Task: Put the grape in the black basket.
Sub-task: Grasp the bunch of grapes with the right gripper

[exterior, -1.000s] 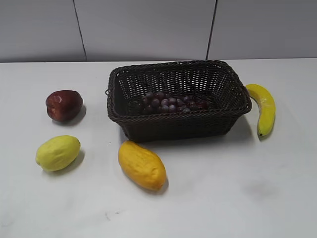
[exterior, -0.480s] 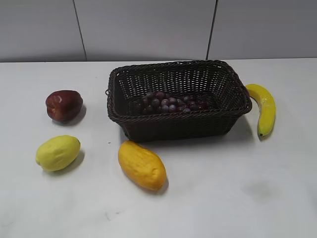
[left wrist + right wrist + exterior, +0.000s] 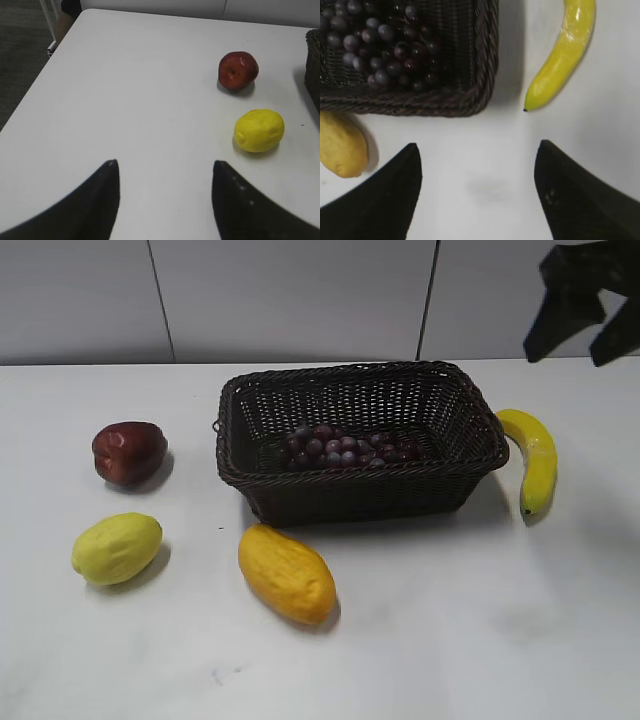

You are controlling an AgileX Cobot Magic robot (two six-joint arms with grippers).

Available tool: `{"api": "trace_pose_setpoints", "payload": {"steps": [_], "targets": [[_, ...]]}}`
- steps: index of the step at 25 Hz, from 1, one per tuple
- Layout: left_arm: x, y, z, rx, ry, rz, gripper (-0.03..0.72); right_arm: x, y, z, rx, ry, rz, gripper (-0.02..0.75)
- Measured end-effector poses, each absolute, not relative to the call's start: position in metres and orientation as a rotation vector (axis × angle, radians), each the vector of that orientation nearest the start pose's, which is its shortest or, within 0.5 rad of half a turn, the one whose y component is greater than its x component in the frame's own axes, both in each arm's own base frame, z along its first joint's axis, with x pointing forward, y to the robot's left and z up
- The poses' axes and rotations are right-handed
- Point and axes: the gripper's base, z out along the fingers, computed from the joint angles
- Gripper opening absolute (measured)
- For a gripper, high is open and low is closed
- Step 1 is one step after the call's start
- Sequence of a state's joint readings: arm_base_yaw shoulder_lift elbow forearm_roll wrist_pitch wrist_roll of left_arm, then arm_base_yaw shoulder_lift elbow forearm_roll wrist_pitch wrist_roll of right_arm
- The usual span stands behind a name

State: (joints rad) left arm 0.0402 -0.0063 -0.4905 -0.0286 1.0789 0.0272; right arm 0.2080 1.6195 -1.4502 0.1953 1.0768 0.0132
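Note:
The grape [image 3: 345, 448], a long bunch of small dark purple-red berries, lies on the floor of the black basket [image 3: 470, 455], a dark woven wicker basket at the table's middle. The right wrist view shows the grape [image 3: 385, 55] inside the black basket's [image 3: 480, 95] corner. My right gripper [image 3: 580, 345] is open and empty, high at the upper right of the exterior view; in its own view the right gripper [image 3: 477, 150] hangs over bare table in front of the basket. My left gripper [image 3: 165, 167] is open and empty over the table's left part.
A banana [image 3: 535, 455] lies right of the basket. A yellow mango [image 3: 287, 573] lies in front of it. A dark red apple [image 3: 128, 451] and a lemon [image 3: 117, 547] lie to the left. The table's left edge [image 3: 30, 90] shows in the left wrist view.
My right gripper has come into the exterior view at the upper right; it was out of view before. The fruits and basket have not moved.

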Motion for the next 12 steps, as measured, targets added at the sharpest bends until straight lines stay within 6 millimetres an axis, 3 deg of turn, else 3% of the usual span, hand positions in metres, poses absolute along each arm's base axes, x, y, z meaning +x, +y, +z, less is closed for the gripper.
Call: {"api": "trace_pose_setpoints", "payload": {"steps": [6, 12], "targets": [[-0.005, -0.003, 0.273, -0.012, 2.065, 0.007, 0.552, 0.374, 0.148, 0.301, -0.385, 2.755, 0.338, 0.533], [-0.005, -0.003, 0.273, -0.012, 2.065, 0.007, 0.552, 0.399, 0.203, 0.248, -0.531, 2.845, 0.337, 0.533]]}}
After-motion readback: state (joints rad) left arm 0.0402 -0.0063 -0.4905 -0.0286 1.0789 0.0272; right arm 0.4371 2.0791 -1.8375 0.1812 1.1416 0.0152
